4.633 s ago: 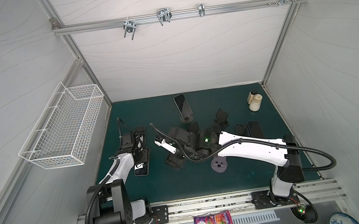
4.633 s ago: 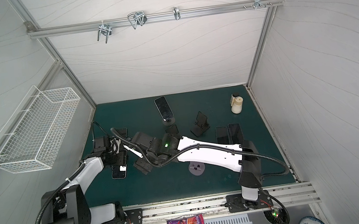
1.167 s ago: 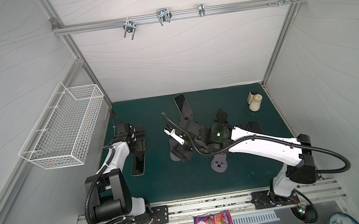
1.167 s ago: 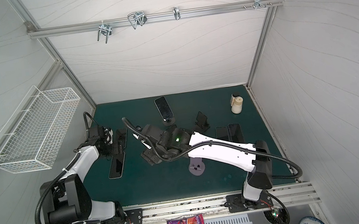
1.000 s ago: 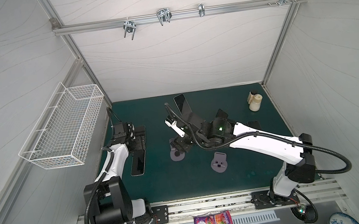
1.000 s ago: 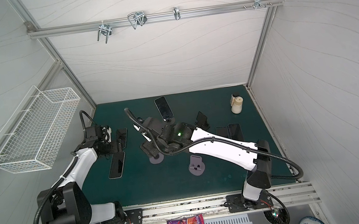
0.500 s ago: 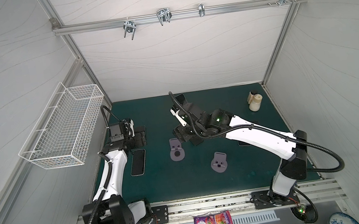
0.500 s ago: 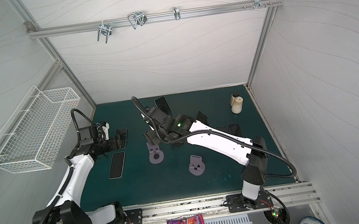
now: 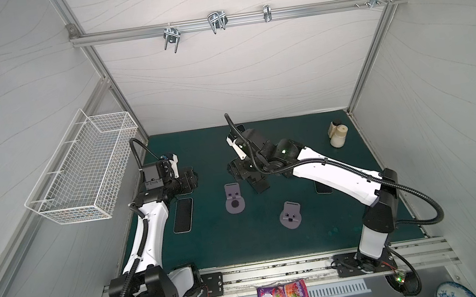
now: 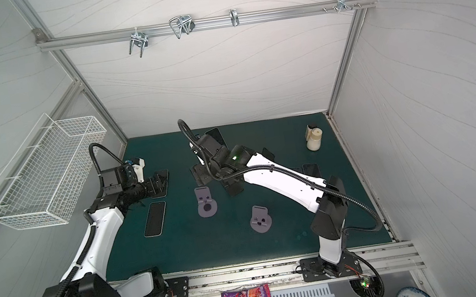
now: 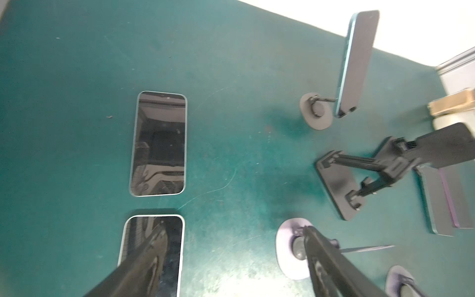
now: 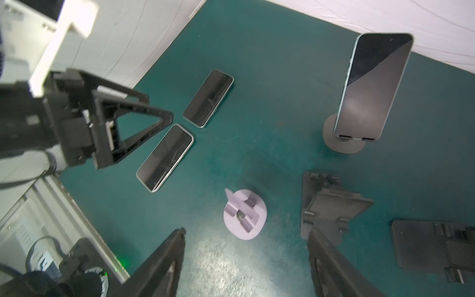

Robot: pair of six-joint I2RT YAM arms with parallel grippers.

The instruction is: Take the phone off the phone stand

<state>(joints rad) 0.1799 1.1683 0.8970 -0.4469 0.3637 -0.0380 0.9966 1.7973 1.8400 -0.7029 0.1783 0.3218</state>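
**Ahead of the right pincer, one phone left to lift**

Ahead of the right pincer (image 12: 246,230), well beyond its fingertips, I see the last phone (image 12: 372,84) leaning upright on its dark round stand (image 12: 334,146), untouched. This pincer stands wide with nothing between its fingers and hovers over the tabletop (image 12: 257,77). An empty lilac stand (image 12: 244,216) lies ahead of the gap, and an empty black folding stand (image 12: 331,205) is just off to one side.

The left pincer (image 11: 234,227) is likewise wide and empty. Beneath it two phones lie flat, screens up. The nearer flat phone (image 11: 177,246) is partly under one finger and the farther flat phone (image 11: 158,144) is just past it. Beyond the black stand from this pincer I make out another pair of phones (image 11: 437,205) lying side by side. A second lilac stand (image 9: 291,215) sits bare, apart from both pincers.

I judge the job mostly done: four phones appear to be down, and every stand I can see but one is bare. I have yet to bring the closer right pincer to the standing phone, close on its edges and lift it clear. The base looks light, so I would lift without dragging it.
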